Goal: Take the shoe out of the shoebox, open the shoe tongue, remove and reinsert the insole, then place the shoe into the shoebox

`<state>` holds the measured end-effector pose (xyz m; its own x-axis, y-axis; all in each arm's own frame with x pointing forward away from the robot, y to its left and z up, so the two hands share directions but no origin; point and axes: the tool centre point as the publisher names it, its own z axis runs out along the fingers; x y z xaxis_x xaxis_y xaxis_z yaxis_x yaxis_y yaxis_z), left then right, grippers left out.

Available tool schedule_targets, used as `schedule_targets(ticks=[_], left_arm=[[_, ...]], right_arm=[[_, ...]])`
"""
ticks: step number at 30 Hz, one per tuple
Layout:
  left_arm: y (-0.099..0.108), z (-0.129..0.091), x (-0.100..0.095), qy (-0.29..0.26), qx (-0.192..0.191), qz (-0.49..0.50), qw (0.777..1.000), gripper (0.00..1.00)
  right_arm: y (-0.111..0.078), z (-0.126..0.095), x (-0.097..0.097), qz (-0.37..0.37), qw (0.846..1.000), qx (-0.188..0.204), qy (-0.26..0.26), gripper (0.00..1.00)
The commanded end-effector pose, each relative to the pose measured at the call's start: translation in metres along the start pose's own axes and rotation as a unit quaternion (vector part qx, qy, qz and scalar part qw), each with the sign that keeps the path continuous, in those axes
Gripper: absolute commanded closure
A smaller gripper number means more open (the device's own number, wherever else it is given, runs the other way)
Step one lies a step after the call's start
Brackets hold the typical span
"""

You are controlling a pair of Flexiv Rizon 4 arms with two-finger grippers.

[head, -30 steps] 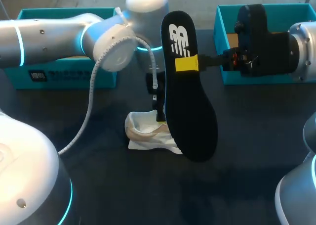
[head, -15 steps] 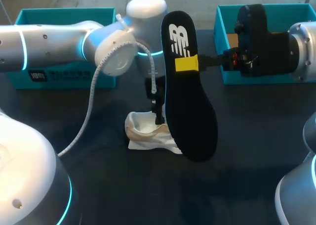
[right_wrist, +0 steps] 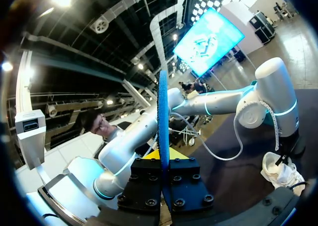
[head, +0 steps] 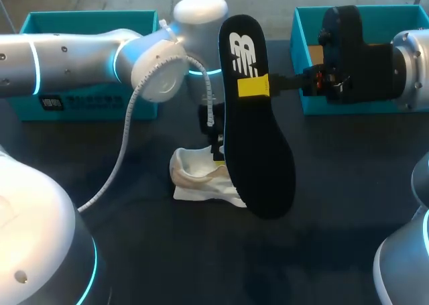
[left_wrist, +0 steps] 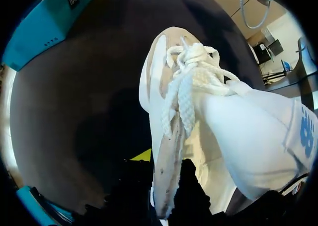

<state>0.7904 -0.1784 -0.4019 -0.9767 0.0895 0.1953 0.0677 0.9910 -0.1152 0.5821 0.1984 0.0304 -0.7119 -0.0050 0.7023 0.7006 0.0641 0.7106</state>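
The right end effector [head: 263, 86] is clamped on the black insole [head: 261, 157] and holds it upright in the air, edge-on between its fingers. Beneath the insole, the left end effector [left_wrist: 163, 181] points down, its fingers pinched on the side wall of the white sneaker [left_wrist: 233, 131], which rests on the dark tabletop [head: 335, 184].
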Motion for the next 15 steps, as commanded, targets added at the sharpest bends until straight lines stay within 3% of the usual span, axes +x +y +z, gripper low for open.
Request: schedule_targets(ticks=[1,15], left_arm=[[0.002,-0.005,-0.003,0.013,0.001,0.015,1.000,1.00],[0.011,-0.046,-0.021,0.108,-0.040,0.209,0.971,1.00]], right_arm=[[0.000,0.002,0.000,0.001,1.000,0.000,-0.001,1.00],[0.000,0.002,0.000,0.001,1.000,0.000,-0.001,1.00]])
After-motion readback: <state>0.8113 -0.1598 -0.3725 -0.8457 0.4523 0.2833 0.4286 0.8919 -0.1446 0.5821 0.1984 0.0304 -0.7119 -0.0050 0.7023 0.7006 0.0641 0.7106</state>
